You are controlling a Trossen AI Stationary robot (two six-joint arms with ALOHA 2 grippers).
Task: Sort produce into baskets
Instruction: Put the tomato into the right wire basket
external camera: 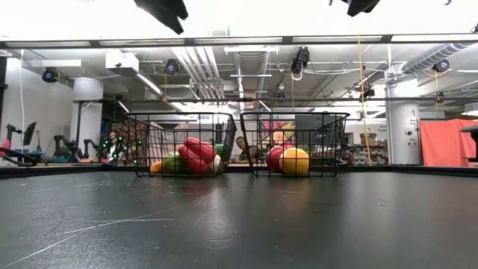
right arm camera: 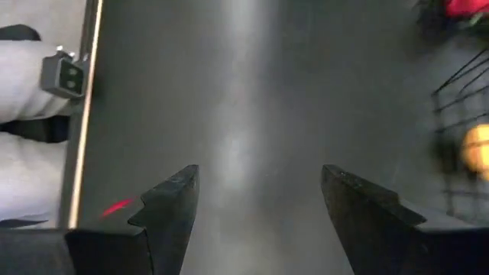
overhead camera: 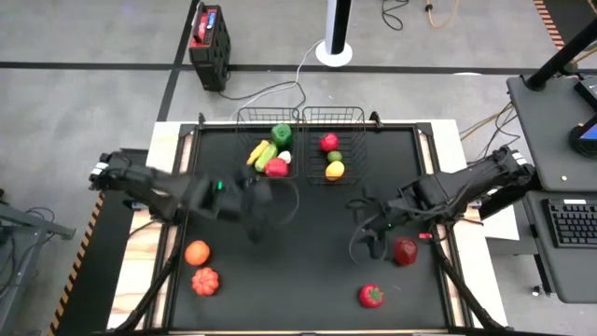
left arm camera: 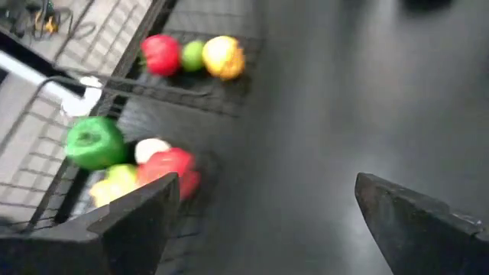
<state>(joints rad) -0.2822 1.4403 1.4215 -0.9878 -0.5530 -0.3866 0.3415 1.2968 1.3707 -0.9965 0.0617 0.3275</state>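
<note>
Baskets [overhead camera: 270, 118] side by side at table's 12 o'clock, long axes running 12 to 6; loose produce [overhead camera: 204, 280] lies at 5 and 7. Left gripper [overhead camera: 254, 217] hovers at centre, fingers spread, empty. Right gripper [overhead camera: 367, 245] at 4 o'clock, fingers parted, gripping nothing.

Motion-blurred left pincer [overhead camera: 258, 207]

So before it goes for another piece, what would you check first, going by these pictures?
1. Left gripper empty and open: ok, nothing between its fingers.
2. Right gripper empty: ok, its fingers stand apart over bare table.
3. Pieces still loose on the table: not ok, the orange fruit, the pumpkin, the dark red pepper and the red tomato remain.
4. Room in the left basket and right basket: ok, each holds only a few pieces.
5. Nearest target: the dark red pepper lies beside the right gripper, probably the easiest pick.
</note>
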